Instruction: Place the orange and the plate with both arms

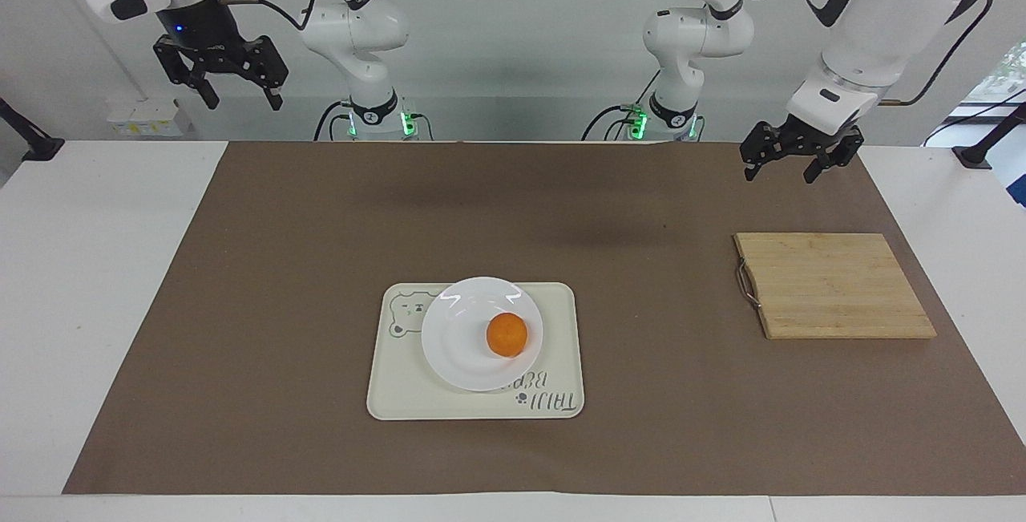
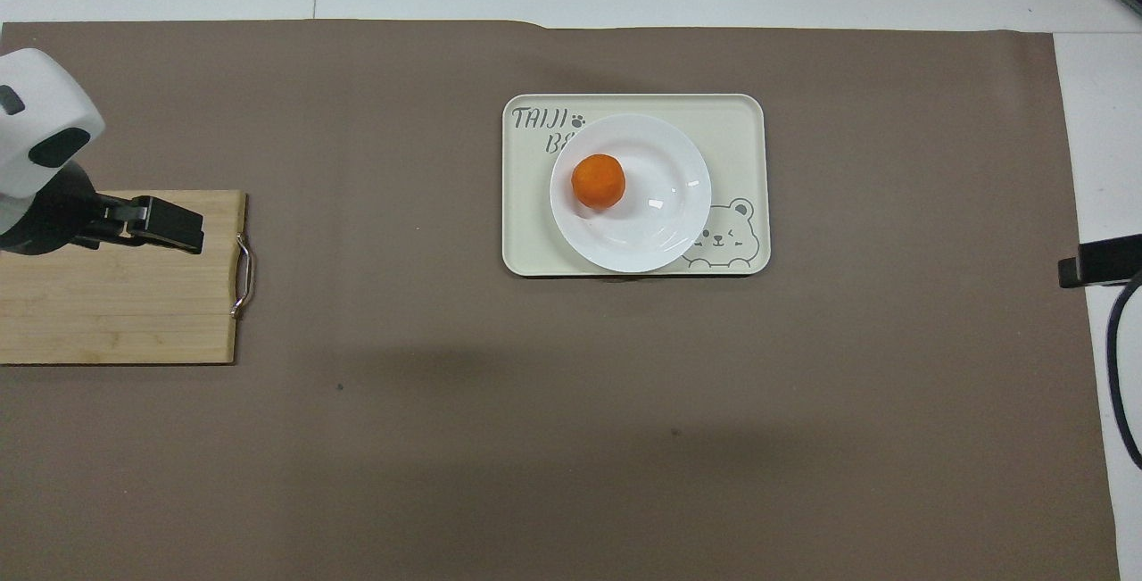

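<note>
On my facing feed, the right gripper (image 1: 238,94) hangs high with its fingers apart and empty, over the table's right-arm end. At mid-table I see the orange (image 1: 506,334) on the plate (image 1: 457,345), which sits on the bear tray (image 1: 553,321). The left gripper (image 1: 779,163), fingers spread, hovers near the cutting board (image 1: 834,285)

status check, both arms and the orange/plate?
Left gripper open, empty, raised by the cutting board. Right gripper open, empty, high at its table end. Orange on plate, plate on tray. Nothing in the way.
</note>
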`<state>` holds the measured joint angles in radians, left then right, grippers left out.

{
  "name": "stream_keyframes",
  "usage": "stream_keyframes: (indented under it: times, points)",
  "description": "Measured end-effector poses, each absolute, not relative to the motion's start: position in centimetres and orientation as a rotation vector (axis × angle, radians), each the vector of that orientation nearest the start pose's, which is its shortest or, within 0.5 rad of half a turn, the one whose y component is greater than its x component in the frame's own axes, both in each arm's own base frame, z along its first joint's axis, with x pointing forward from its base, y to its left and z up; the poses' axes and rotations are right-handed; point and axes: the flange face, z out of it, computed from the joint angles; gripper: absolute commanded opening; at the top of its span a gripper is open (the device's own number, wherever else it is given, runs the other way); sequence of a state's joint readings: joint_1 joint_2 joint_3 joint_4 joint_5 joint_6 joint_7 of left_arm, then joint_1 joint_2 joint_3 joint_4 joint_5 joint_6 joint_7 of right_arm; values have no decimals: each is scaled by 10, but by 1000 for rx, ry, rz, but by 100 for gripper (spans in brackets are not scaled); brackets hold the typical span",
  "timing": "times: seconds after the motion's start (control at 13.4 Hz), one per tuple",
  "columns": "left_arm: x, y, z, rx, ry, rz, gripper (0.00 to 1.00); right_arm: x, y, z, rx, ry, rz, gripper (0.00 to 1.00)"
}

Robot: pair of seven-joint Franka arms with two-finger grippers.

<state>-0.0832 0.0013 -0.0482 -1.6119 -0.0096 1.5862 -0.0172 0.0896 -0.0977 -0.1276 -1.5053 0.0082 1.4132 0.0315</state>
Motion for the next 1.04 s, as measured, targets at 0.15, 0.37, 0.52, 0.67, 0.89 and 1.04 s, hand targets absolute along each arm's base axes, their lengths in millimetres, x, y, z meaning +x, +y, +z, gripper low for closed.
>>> stream_keyframes:
  times: [0.15,0.37,0.52,0.67,0.89,1.04]
  points:
    - [550,-74,606,-3144,179,43,100,506,-23,690,-3124,107,-7,100]
    - [550,-74,606,-3144,179,44,100,509,-26,683,-3151,111,-29,100]
    - [550,-74,606,-3144,179,45,100,508,-25,682,-3151,108,-30,100]
    - [550,-74,606,-3144,177,45,100,507,-24,683,-3151,102,-33,100]
    - [550,-74,606,-3144,176,45,100,507,-20,683,-3151,90,-31,100]
    - [550,-74,606,-3144,173,45,100,507,-20,682,-3151,90,-29,100]
